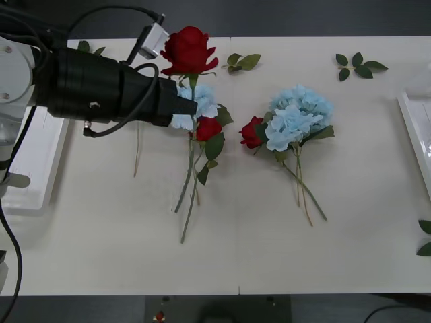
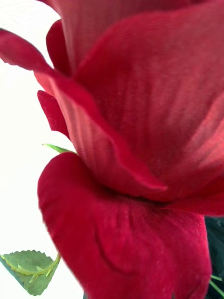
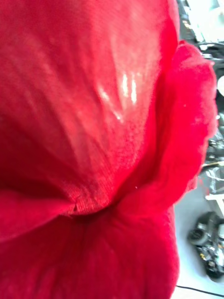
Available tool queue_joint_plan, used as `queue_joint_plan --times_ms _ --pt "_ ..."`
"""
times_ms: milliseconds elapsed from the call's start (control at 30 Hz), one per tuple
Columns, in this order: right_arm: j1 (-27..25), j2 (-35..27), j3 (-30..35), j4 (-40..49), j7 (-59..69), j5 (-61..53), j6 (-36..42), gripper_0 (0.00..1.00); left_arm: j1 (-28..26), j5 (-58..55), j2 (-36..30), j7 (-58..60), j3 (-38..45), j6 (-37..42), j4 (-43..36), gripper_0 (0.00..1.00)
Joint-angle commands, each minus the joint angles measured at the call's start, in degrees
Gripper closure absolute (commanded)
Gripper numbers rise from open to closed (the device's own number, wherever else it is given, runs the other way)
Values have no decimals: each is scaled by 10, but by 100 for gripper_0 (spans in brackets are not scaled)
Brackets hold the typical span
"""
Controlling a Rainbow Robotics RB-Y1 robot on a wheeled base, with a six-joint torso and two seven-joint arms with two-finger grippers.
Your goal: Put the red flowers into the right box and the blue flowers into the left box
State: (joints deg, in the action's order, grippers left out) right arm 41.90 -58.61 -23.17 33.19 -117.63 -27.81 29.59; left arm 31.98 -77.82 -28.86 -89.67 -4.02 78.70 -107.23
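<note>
My left gripper (image 1: 190, 106) reaches in from the left on a black forearm, shut on the stem of a red rose (image 1: 188, 50) just below its bloom. The bloom is raised above the table and the stem hangs down past it. Red petals (image 3: 93, 140) sit close before the left wrist camera, and red petals (image 2: 140, 140) also before the right wrist camera. Two more red roses (image 1: 207, 128) (image 1: 251, 132) lie on the table. One blue flower (image 1: 204, 101) lies under the gripper, and a blue cluster (image 1: 296, 114) lies mid-table. The left box (image 1: 37, 168) is at the left edge, the right box (image 1: 417, 134) at the right edge.
Loose green leaf sprigs lie at the back (image 1: 242, 62) (image 1: 357, 66) and at the right edge (image 1: 425, 239). A thin bare stem (image 1: 137, 151) lies beside the left arm. A green leaf (image 2: 30, 271) shows under the petals in the right wrist view.
</note>
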Motion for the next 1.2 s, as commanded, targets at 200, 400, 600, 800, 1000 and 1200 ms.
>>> queue_joint_plan --times_ms 200,400,600,800,1000,1200 --pt "12 1 7 -1 23 -2 -3 64 23 -48 36 -37 -13 -29 -16 100" --pt "12 3 7 -1 22 -10 -4 30 33 -47 62 -42 -9 -35 -16 100" --pt "12 3 1 1 12 -60 5 10 44 -44 78 -40 -9 -44 -16 100" --pt "12 -15 -31 46 -4 -185 44 2 73 -37 80 -31 -13 -45 4 100" --pt "9 -41 -32 109 -81 -385 125 0 99 -49 77 -35 -23 -45 41 100" --pt "7 -64 -28 152 -187 -603 206 0 101 -54 65 -37 -36 -46 42 100"
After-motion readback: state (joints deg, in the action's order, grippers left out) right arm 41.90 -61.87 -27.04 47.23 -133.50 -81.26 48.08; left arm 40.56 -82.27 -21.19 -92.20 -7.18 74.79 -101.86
